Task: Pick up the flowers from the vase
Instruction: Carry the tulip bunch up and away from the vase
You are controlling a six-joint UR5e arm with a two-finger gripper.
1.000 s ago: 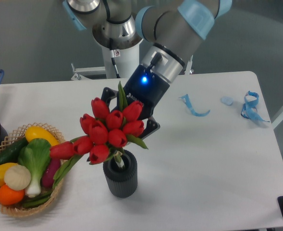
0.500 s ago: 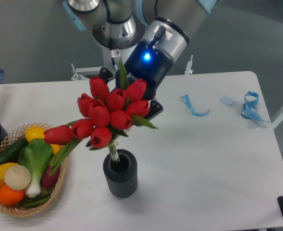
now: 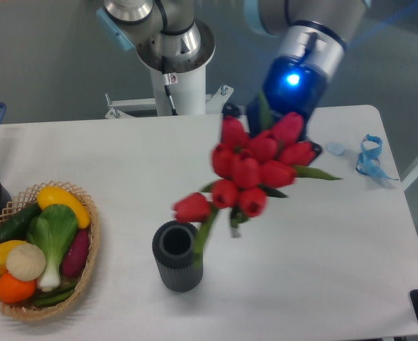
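Item one, the flowers [image 3: 255, 170]: I have the red bunch hanging in the air right of frame centre, clear of the vase [image 3: 177, 256], which stands open-mouthed at lower centre with one leaf trailing toward its rim, so I judge the lift essentially done. Item two, the gripper [image 3: 265, 135]: it is hidden behind the blooms, presumably clamped on the stems, though I cannot tell; the arm slants down from the upper right.

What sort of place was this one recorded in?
Probably a robotics lab: a plain white table against a bare grey wall, with staged props, namely red tulips in the hand, a ribbed vase and a wicker basket of vegetables.
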